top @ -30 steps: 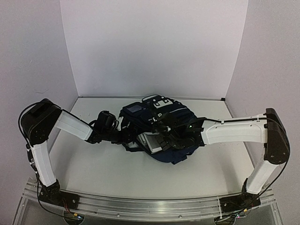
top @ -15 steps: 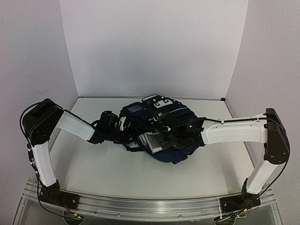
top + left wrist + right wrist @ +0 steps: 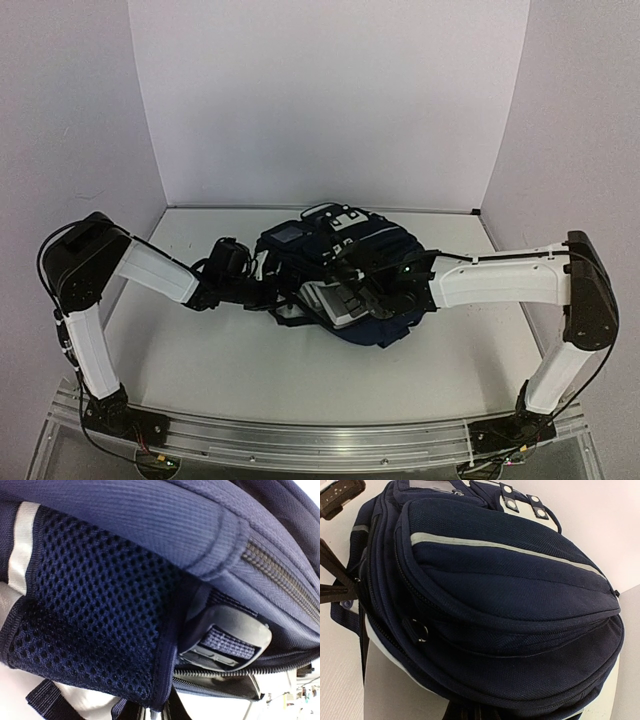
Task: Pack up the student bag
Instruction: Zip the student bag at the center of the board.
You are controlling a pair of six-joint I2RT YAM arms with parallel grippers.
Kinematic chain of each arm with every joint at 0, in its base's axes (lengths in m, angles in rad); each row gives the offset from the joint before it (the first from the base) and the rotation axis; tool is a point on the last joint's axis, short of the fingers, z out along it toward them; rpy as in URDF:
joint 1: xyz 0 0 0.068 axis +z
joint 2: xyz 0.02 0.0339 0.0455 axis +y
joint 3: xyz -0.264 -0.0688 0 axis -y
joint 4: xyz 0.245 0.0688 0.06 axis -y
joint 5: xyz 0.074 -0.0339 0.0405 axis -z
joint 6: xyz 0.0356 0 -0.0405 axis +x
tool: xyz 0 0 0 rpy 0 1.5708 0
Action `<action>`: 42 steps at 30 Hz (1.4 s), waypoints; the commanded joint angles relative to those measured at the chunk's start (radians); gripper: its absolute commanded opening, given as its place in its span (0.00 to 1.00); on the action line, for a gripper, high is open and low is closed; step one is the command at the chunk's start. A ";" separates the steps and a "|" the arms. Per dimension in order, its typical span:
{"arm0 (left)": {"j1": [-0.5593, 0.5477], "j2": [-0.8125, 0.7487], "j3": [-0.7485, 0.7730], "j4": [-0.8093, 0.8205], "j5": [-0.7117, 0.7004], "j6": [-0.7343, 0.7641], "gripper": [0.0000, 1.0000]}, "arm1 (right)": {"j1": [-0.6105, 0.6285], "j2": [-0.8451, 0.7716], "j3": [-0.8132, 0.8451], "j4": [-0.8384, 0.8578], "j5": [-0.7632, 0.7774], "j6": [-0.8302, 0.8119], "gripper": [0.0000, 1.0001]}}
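The student bag (image 3: 375, 250), navy with thin pale stripes, lies on its side mid-table. My left gripper (image 3: 272, 290) is at the bag's left side, shut on the seam of the mesh side pocket (image 3: 100, 620); the seam runs down between its fingers (image 3: 154, 711). My right gripper (image 3: 352, 295) is at the near edge of the bag, shut on the fabric rim by the opening, where a light grey-white surface (image 3: 328, 298) shows. In the right wrist view the bag (image 3: 510, 590) fills the frame and the right gripper (image 3: 479, 714) is mostly hidden under its rim.
The white table (image 3: 220, 350) stretches in front of and to the left of the bag. White walls close in the back and both sides. Dark straps (image 3: 285, 318) trail from the bag's near-left side. A zip pull ring (image 3: 418, 629) hangs on the bag's front.
The right gripper has pulled the bag's near rim slightly right and back, and more of the light surface in the opening shows. The left gripper stays on the bag's side.
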 commanded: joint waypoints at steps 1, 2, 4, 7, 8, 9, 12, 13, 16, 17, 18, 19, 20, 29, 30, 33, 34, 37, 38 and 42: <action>-0.078 -0.087 -0.004 0.056 0.187 -0.042 0.03 | -0.006 -0.026 0.045 0.062 0.042 0.049 0.00; -0.084 -0.096 -0.005 0.057 0.191 -0.047 0.04 | -0.006 -0.026 0.045 0.062 0.043 0.053 0.00; -0.096 -0.117 -0.008 0.052 0.192 -0.052 0.04 | -0.005 -0.025 0.046 0.062 0.047 0.062 0.00; -0.120 -0.133 0.012 0.025 0.185 -0.055 0.05 | -0.006 -0.017 0.051 0.062 0.052 0.078 0.00; -0.129 -0.134 0.019 0.020 0.186 -0.056 0.05 | -0.006 -0.013 0.054 0.062 0.055 0.084 0.00; -0.137 -0.134 0.025 0.014 0.187 -0.055 0.05 | -0.006 -0.009 0.057 0.062 0.059 0.089 0.00; -0.149 -0.128 0.024 -0.010 0.158 -0.056 0.07 | -0.006 -0.003 0.066 0.062 0.068 0.100 0.00; -0.149 -0.127 0.019 -0.033 0.125 -0.060 0.07 | -0.006 -0.002 0.069 0.062 0.071 0.103 0.00; -0.147 -0.113 0.015 -0.130 0.010 -0.071 0.12 | -0.005 0.000 0.073 0.063 0.069 0.107 0.00; -0.147 -0.106 0.012 -0.144 -0.008 -0.073 0.13 | -0.006 -0.001 0.074 0.062 0.068 0.108 0.00; -0.147 -0.095 0.009 -0.141 -0.011 -0.079 0.14 | -0.006 -0.001 0.073 0.062 0.067 0.109 0.00; -0.147 -0.087 0.004 -0.128 -0.008 -0.085 0.16 | -0.006 -0.002 0.073 0.062 0.066 0.111 0.00; -0.148 -0.082 -0.002 -0.116 -0.002 -0.092 0.18 | -0.005 -0.002 0.071 0.062 0.063 0.112 0.00; -0.148 -0.071 -0.024 -0.087 -0.032 -0.060 0.36 | -0.006 -0.005 0.064 0.062 0.054 0.118 0.00; -0.148 -0.077 -0.029 -0.094 -0.048 -0.053 0.39 | -0.006 -0.007 0.064 0.062 0.055 0.118 0.00; -0.147 -0.106 -0.058 -0.101 -0.102 -0.033 0.45 | -0.006 -0.015 0.060 0.062 0.056 0.120 0.00; -0.147 -0.117 -0.070 -0.103 -0.115 -0.025 0.45 | -0.006 -0.017 0.059 0.062 0.057 0.120 0.00; -0.147 -0.150 -0.109 -0.074 -0.169 0.005 0.39 | -0.006 -0.018 0.057 0.062 0.056 0.120 0.00; -0.145 -0.156 -0.126 -0.057 -0.187 0.017 0.38 | -0.005 -0.018 0.057 0.062 0.056 0.119 0.00; -0.132 -0.151 -0.143 -0.010 -0.209 0.064 0.35 | -0.006 -0.016 0.057 0.062 0.052 0.120 0.00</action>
